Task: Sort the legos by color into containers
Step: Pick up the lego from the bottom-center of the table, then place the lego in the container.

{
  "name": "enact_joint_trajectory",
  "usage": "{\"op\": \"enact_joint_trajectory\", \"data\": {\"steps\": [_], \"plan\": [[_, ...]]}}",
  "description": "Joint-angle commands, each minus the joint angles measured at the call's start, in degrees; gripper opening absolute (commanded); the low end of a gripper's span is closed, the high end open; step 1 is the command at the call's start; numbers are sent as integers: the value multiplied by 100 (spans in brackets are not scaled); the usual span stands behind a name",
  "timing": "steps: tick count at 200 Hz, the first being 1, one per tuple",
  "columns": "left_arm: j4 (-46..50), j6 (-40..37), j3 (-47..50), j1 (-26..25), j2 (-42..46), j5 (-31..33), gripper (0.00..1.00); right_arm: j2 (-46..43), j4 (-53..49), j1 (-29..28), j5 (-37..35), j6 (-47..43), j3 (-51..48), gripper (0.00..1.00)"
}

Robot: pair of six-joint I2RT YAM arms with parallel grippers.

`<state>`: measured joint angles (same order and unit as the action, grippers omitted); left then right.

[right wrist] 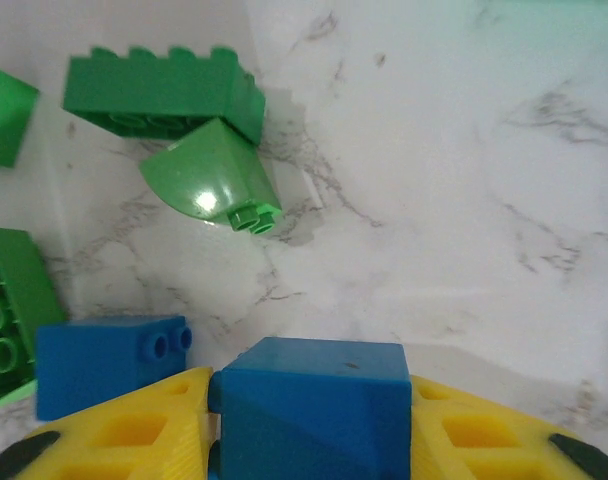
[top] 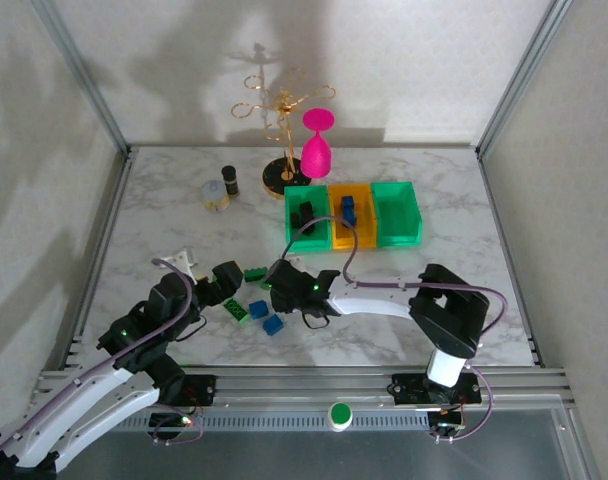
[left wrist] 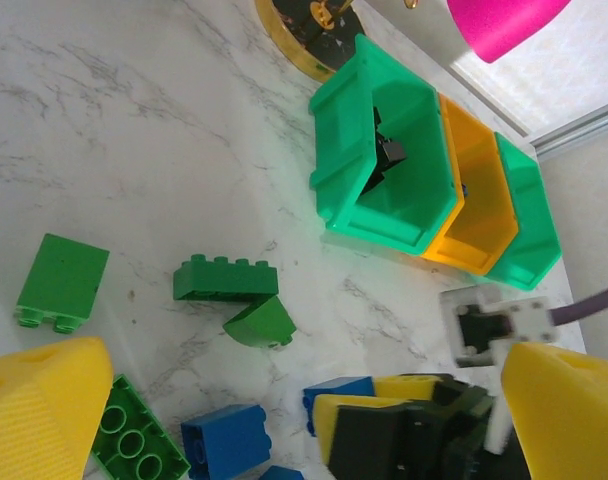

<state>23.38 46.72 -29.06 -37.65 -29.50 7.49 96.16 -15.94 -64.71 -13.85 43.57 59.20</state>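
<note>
My right gripper (right wrist: 309, 400) is shut on a blue lego (right wrist: 314, 385), its yellow pads against both sides, low over the marble. The same grip shows in the left wrist view, where the blue lego (left wrist: 349, 392) pokes out of the right gripper (left wrist: 384, 420). Beside it lie another blue lego (right wrist: 104, 365), a long green lego (right wrist: 159, 95) and a curved green one (right wrist: 209, 180). My left gripper (left wrist: 304, 350) hangs open over this pile with nothing between its fingers. The containers (top: 352, 215) stand behind: the left green bin (left wrist: 384, 170) holds black legos (left wrist: 389, 150), and the orange bin (top: 351, 218) holds a blue one.
A gold wire stand (top: 284, 120) and a pink wine glass (top: 317, 145) stand behind the bins. A round tin can (top: 216, 195) and a small dark jar (top: 229, 180) sit at the back left. More green legos (left wrist: 62, 280) lie left of the pile.
</note>
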Motion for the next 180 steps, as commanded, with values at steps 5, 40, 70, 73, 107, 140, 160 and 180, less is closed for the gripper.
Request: {"op": "enact_joint_trajectory", "data": {"steps": [5,40,70,73,107,140,160,180], "plan": [[-470,-122,-155,65,-167,-413,100,-704,-345,302,-152,84,-240,41],[-1034,-217,-284,56,-753,-754,100,-1362,-708,1164,-212,-251,-322,41],[-1573,-292,-382,56,-1200,-807,100,-1396,-638,2097,-172,-757,-136,41],[-1619,-301,-392,56,-1245,-805,100,-1371,-601,2185,-179,-808,-111,41],[-2024,-392,-507,56,-1721,-839,100,-768,-146,2974,-83,-1348,370,41],[-2340,-405,-564,56,-2019,-802,100,-8,184,3345,-109,-1646,994,40],[-2471,-433,-586,56,-2186,-759,100,429,334,3542,-46,-1728,1319,40],[-2508,-512,-641,56,-2326,-749,100,766,405,3629,-38,-1841,1647,40]]}}
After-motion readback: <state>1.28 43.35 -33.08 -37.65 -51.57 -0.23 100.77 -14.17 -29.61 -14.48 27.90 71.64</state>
